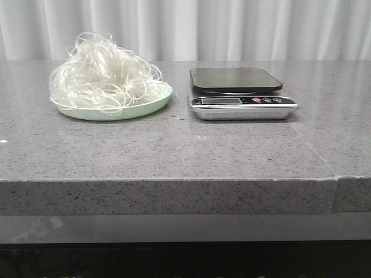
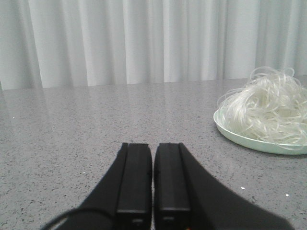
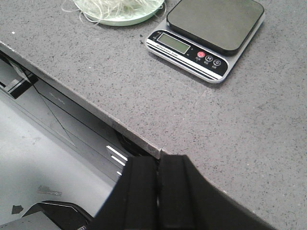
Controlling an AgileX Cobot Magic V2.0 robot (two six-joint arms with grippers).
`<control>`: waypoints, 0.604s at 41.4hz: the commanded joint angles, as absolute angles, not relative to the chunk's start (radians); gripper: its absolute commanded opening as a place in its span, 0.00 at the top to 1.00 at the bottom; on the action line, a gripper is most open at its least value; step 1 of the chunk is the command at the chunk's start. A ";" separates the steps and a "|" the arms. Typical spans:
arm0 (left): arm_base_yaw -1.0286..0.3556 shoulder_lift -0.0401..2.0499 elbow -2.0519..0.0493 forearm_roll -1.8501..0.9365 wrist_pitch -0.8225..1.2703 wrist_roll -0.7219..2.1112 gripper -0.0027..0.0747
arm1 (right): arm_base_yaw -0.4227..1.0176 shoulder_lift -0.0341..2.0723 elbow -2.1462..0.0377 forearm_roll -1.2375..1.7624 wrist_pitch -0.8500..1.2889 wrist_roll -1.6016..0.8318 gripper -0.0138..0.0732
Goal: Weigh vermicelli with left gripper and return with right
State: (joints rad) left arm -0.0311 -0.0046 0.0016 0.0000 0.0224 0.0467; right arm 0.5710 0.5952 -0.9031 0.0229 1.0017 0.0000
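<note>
The vermicelli (image 1: 103, 75) is a fluffy white mound on a pale green plate (image 1: 145, 108) at the table's left. It also shows in the left wrist view (image 2: 268, 108) and partly in the right wrist view (image 3: 108, 7). A kitchen scale (image 1: 240, 92) with a bare black platform stands to the right of the plate; it also shows in the right wrist view (image 3: 211, 33). My left gripper (image 2: 152, 148) is shut and empty, low over the table, apart from the plate. My right gripper (image 3: 158, 163) is shut and empty at the table's front edge. Neither gripper shows in the front view.
The grey stone table (image 1: 185, 150) has a front edge with a seam at the right (image 1: 336, 179). White curtains (image 1: 232, 29) hang behind. Below the edge the right wrist view shows the robot's dark base (image 3: 57, 110).
</note>
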 commanded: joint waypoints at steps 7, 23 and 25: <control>-0.037 -0.026 0.009 -0.013 -0.056 0.049 0.78 | 0.566 0.597 -0.926 0.015 0.943 -0.007 0.66; -0.037 -0.024 0.009 -0.013 -0.056 0.049 0.78 | 0.417 0.494 -0.814 0.000 0.823 -0.008 0.66; -0.037 -0.024 0.009 -0.013 -0.056 0.049 0.78 | 0.358 0.448 -0.761 0.000 0.764 -0.008 0.66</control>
State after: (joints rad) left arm -0.0311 -0.0046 0.0016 0.0000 0.0224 0.0467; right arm 0.4449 0.5023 -0.7979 0.0141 0.9222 0.0000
